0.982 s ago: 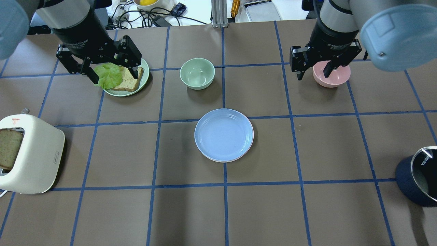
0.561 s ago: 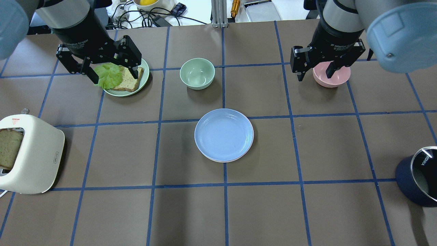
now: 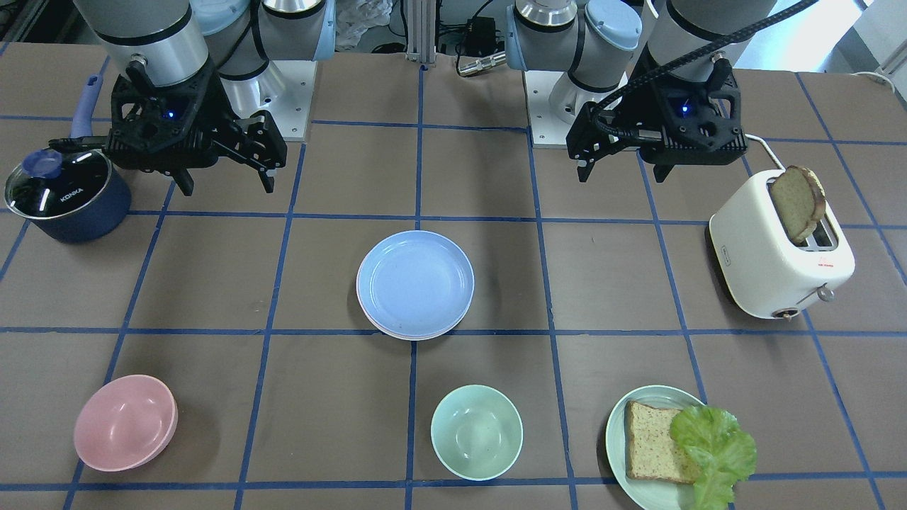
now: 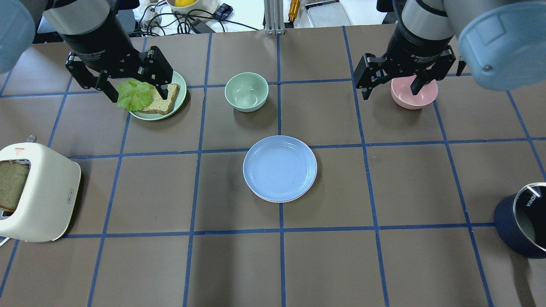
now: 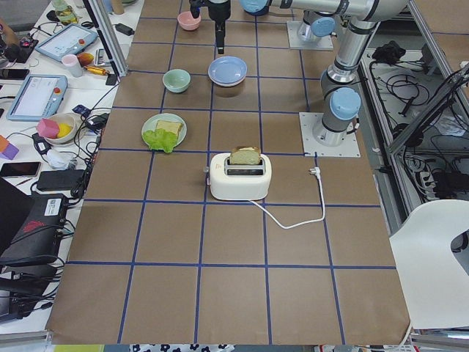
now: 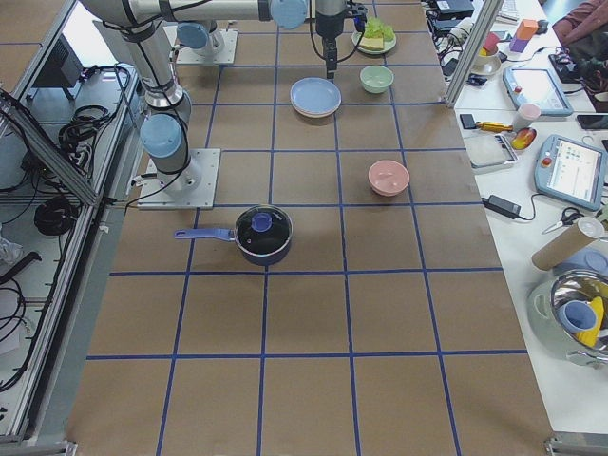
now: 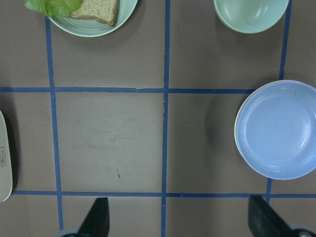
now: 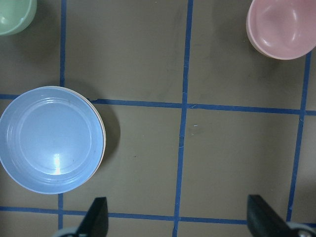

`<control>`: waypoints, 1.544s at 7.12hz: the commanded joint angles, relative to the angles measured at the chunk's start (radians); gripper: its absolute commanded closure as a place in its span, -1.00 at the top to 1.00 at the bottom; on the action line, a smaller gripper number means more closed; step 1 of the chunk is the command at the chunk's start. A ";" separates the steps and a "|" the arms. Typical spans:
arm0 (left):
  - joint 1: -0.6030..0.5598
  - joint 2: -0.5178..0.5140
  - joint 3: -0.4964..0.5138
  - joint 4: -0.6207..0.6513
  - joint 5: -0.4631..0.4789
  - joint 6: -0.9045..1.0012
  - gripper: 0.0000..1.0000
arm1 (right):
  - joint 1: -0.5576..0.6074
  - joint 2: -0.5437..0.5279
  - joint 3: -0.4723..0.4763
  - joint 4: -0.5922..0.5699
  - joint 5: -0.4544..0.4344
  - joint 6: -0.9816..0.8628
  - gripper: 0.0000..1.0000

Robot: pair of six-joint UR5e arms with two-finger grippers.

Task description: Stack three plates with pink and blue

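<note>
I am holding both arms high above the bench (image 4: pixel 384 264) with nothing in either grip. My left pincer (image 3: pixel 623 172) is hanging well off to the left of the mint bowl (image 4: pixel 246 91), fingers spread wide apart. My right pincer (image 3: pixel 227 185) is hanging just as far off to that bowl's right, likewise spread and empty.

The blue plate (image 4: pixel 280 168) is lying just on my side of the mint bowl, a little to its right, close to it but not touching. It is sitting on top of a pile. A thin rim of the pink plate (image 4: pixel 300 197) is peeking out beneath it, and my right wrist view is showing a paler edge that I am taking for the cream-white plate (image 8: pixel 104 143).

I am judging the stacking itself to be finished, so the step in hand is the retreat. The next move is calling for no grasp. I am planning only to keep both arms clear of the pile, and perhaps to check that the rims are nesting evenly, since the lower edges are showing slightly off-centre.
</note>
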 commanded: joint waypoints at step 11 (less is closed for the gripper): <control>0.032 0.001 -0.001 0.025 -0.016 -0.019 1.00 | 0.000 -0.023 0.005 0.030 -0.003 -0.054 1.00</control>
